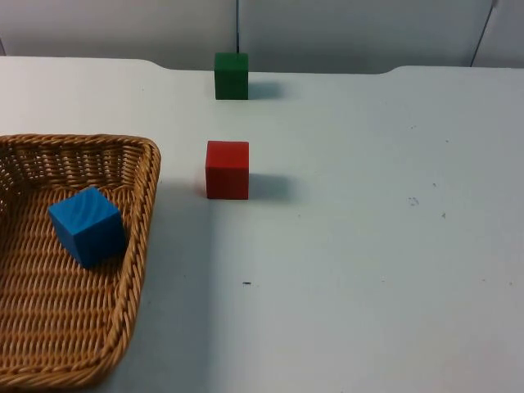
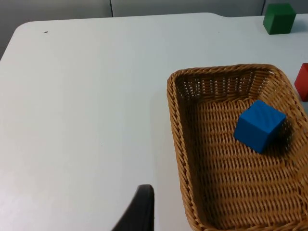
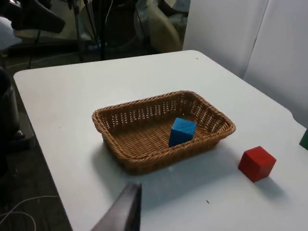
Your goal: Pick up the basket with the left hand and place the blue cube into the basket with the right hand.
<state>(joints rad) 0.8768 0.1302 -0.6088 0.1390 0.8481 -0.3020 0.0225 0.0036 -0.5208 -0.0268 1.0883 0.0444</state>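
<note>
The basket (image 1: pixel 123 270) is sitting flat on the white surface (image 1: pixel 368 246), and the blue cube (image 1: pixel 87 226) is lying inside it, tilted, close to the basket's far wall. The top view is cutting off the basket's left side; the right wrist view is taking in the whole rectangular basket (image 3: pixel 163 129) with the blue cube (image 3: pixel 182 131) in its right half, plus the surface's rounded edge beyond the basket. The left wrist view is looking down into the basket (image 2: pixel 192 159) from just beside its long wall, with the blue cube (image 2: pixel 260 126) resting on the woven floor. The basket is tan wicker with a braided rim and flaring walls; the cubes are smooth and sharp-edged. A red cube (image 1: pixel 227 169) is standing just beside the basket's far right corner, a green cube (image 1: pixel 231 75) farther behind it near the partition. Wide bare surface is lying to the right of the red cube. Whether the fingers of either gripper are apart or together, I cannot tell.
</note>
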